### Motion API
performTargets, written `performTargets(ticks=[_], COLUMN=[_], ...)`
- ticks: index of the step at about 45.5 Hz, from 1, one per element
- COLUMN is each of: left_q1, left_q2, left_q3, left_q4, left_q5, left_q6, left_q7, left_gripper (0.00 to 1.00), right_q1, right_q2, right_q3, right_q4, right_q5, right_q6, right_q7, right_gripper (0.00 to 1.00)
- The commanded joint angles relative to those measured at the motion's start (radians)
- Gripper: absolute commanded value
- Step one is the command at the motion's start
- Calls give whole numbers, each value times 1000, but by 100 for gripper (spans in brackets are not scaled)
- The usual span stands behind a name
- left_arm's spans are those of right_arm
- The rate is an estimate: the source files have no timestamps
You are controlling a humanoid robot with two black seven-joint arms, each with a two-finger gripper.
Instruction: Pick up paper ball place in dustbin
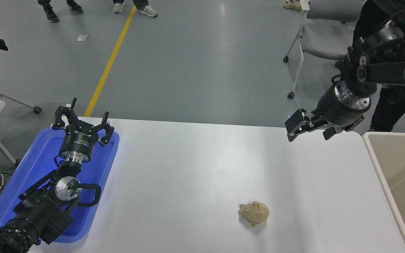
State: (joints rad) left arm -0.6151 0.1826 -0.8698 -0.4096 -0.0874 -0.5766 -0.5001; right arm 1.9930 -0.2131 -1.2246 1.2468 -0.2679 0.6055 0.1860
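Head view: paper ball (254,213) sat loose on the white table (195,168), near edge.
My right gripper (299,127) hung empty over the far edge, fingers apart; left gripper (83,123) splayed open above the blue tray (30,168); dustbin (381,168) at right.

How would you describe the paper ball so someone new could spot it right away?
Start at the white table, with a blue tray at its left end and the beige dustbin at its right. The paper ball lies alone near the front edge, right of centre. It is the only tan, crumpled lump on the bare surface.

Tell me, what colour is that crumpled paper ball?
Tan-brown; the paper ball shows clearly in the head view.
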Motion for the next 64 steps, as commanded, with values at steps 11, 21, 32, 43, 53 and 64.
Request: performTargets(ticks=[11,21,32,43,53,64], left_q1=[0,0,0,0,0,0], left_q2=[0,0,0,0,0,0], left_q3=[0,0,0,0,0,0], left_q4=[0,0,0,0,0,0], left_q5=[0,0,0,0,0,0], left_q6=[0,0,0,0,0,0], left_q7=[0,0,0,0,0,0], left_gripper=[100,100,100,100,100,100], right_q1=[-186,-298,-365,-398,-431,-476], right_q2=[124,135,135,127,120,92], right_q3=[17,46,60,109,123,151], right_q4=[-3,-6,-7,-7,-12,-17], right_q5=[99,102,102,104,125,125], right_q6=[-156,-237,-283,-289,-314,-394], right_q7=[0,0,0,-2,0,0], right_gripper=[100,100,100,100,100,100])
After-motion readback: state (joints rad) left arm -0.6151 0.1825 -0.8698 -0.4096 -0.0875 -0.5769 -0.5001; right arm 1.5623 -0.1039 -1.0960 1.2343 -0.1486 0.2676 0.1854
